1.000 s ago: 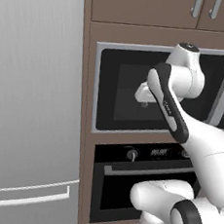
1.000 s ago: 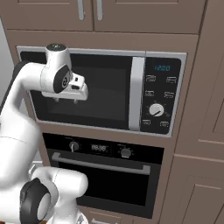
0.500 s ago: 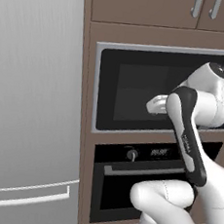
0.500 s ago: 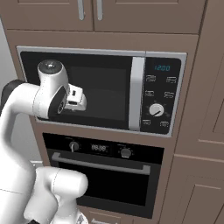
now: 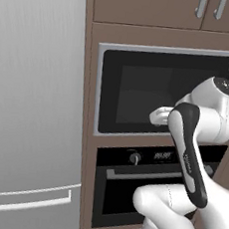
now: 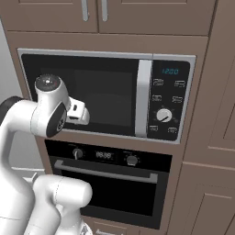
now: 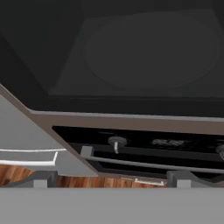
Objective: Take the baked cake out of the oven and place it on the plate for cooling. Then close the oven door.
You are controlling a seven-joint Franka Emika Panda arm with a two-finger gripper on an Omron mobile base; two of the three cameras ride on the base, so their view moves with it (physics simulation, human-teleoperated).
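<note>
Jaws of the white arm's gripper (image 7: 112, 177) stand wide apart, empty, before the silver-trimmed microwave (image 6: 110, 92); the black built-in oven (image 6: 110, 183) with its closed glass door (image 5: 143, 194) sits below them.

Microwave (image 6: 105, 96) directly ahead of the jaws; the oven (image 6: 110, 183) below them, the oven door (image 6: 114, 193) shut beneath its control strip. Refrigerator (image 5: 35, 103) stands left of both; cabinets (image 6: 105, 16) above

– What holds the things here?
– A brown wall cabinet (image 6: 193, 151). The microwave (image 6: 108, 94) sits in it up high.
– And under that?
– The black oven (image 6: 110, 183), door shut.
</note>
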